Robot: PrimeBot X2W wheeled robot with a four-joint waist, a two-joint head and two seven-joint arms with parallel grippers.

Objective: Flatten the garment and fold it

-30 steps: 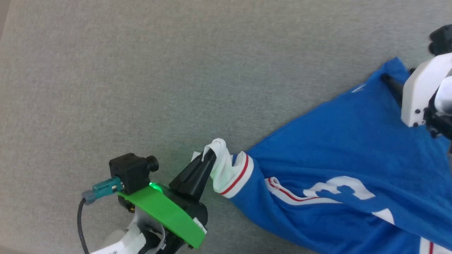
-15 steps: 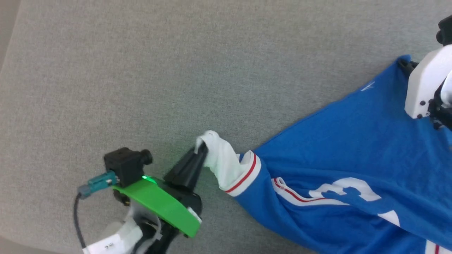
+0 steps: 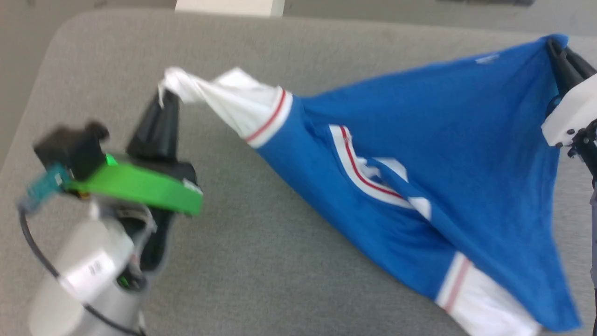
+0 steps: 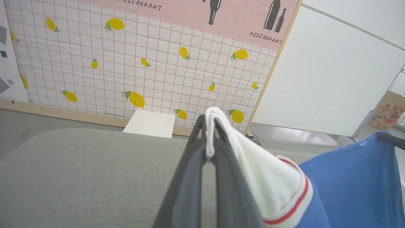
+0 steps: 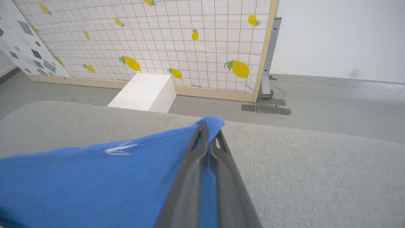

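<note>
Left gripper (image 4: 208, 122) grips garment's (image 3: 443, 140) white sleeve, right gripper (image 5: 206, 128) pinches blue corner (head view blurry, seems stretched taut).

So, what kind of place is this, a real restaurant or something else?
Probably a lab or studio set, not a real restaurant. The lemon-tile wall is a printed panel in a wooden frame standing on a bare grey floor, with a pink RESTAURANT banner above and a cardboard box nearby.
</note>
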